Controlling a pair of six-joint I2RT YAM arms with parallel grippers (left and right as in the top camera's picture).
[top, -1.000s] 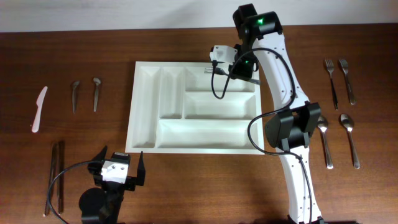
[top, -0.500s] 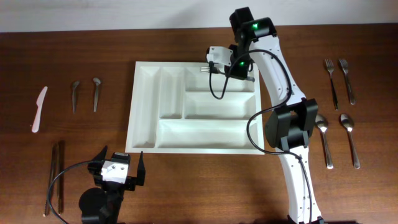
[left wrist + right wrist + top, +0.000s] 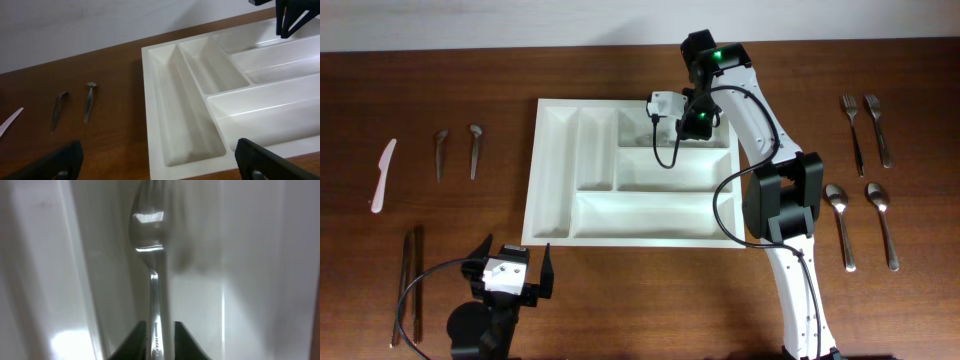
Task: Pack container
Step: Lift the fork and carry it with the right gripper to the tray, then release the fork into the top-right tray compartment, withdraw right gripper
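Note:
The container is a large white cutlery tray in the middle of the table, and all its compartments but the top long one look empty. My right gripper hangs over the tray's top long compartment. It is opening to let go of a metal fork, which points ahead over the white compartment floor in the right wrist view; its jaws are still around the handle. My left gripper is open and empty near the front edge, to the left of the tray's front corner. The left wrist view shows the tray's narrow compartments.
On the left lie a white plastic knife, two small spoons and two chopsticks. On the right lie two forks and two spoons.
My right gripper has moved left and lower over the tray's top compartment, with the fork in it. The left arm has not moved.

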